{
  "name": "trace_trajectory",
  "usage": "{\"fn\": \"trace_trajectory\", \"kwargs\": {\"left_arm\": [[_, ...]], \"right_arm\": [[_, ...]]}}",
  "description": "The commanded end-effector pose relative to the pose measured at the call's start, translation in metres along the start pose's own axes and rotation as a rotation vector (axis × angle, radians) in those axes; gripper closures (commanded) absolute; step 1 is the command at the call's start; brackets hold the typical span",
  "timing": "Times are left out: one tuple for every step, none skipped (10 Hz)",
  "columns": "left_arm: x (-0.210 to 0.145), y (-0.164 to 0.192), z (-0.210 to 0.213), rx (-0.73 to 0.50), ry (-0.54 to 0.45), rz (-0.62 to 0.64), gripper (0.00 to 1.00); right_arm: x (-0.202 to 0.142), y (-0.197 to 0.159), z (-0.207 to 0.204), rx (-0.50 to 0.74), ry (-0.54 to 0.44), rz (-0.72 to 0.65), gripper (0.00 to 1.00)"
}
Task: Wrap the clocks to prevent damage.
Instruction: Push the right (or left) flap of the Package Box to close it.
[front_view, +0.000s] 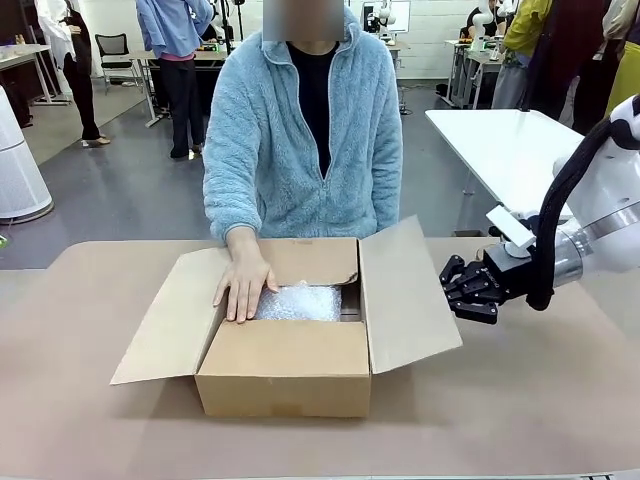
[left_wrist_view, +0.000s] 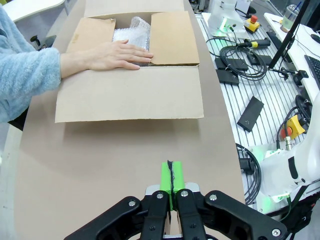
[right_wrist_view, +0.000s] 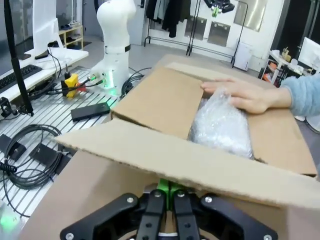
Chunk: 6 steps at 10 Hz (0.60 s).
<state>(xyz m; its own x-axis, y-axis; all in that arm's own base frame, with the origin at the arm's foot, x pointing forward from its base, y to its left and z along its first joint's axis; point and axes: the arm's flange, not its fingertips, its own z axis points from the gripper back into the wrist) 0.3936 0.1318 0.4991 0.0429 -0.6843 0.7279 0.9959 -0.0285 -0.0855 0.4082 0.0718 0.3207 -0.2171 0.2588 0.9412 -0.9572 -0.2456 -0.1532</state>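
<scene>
The clocks are a bubble-wrapped bundle (front_view: 300, 302) lying inside the open brown carton (front_view: 285, 368) at mid-table. The bundle (left_wrist_view: 131, 34) (right_wrist_view: 221, 125) also appears in both wrist views. A person's hand (front_view: 241, 285) rests flat on the bundle's left part and the carton's left flap. My right gripper (front_view: 452, 287) hovers shut just right of the carton's raised right flap, holding nothing. In the left wrist view my left gripper (left_wrist_view: 171, 185) is shut with green pads pressed together, well back from the carton (left_wrist_view: 130, 95) over bare table.
The carton's left flap (front_view: 165, 315) lies spread out and its right flap (front_view: 408, 295) slants up toward my right gripper. The person stands at the far edge. Cables and black boxes (left_wrist_view: 250, 60) lie on a slatted surface beside the table. A white table (front_view: 510, 145) stands behind.
</scene>
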Motion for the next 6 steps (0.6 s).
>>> {"fn": "trace_trajectory", "kwargs": {"left_arm": [[0.002,0.0,0.001,0.018,-0.006,0.006,1.0],[0.002,0.0,0.001,0.018,-0.006,0.006,1.0],[0.002,0.0,0.001,0.018,-0.006,0.006,1.0],[0.002,0.0,0.001,0.018,-0.006,0.006,1.0],[0.002,0.0,0.001,0.018,-0.006,0.006,1.0],[0.002,0.0,0.001,0.018,-0.006,0.006,1.0]], "right_arm": [[0.003,-0.006,-0.002,-0.039,-0.061,0.035,0.99],[0.01,-0.01,0.001,-0.058,-0.084,0.04,0.99],[0.014,-0.015,-0.002,-0.063,-0.097,0.045,0.99],[0.017,-0.02,-0.007,-0.055,-0.112,0.049,0.99],[0.02,-0.023,-0.015,-0.047,-0.123,0.053,0.99],[0.024,-0.03,-0.025,-0.04,-0.121,0.058,0.99]]}}
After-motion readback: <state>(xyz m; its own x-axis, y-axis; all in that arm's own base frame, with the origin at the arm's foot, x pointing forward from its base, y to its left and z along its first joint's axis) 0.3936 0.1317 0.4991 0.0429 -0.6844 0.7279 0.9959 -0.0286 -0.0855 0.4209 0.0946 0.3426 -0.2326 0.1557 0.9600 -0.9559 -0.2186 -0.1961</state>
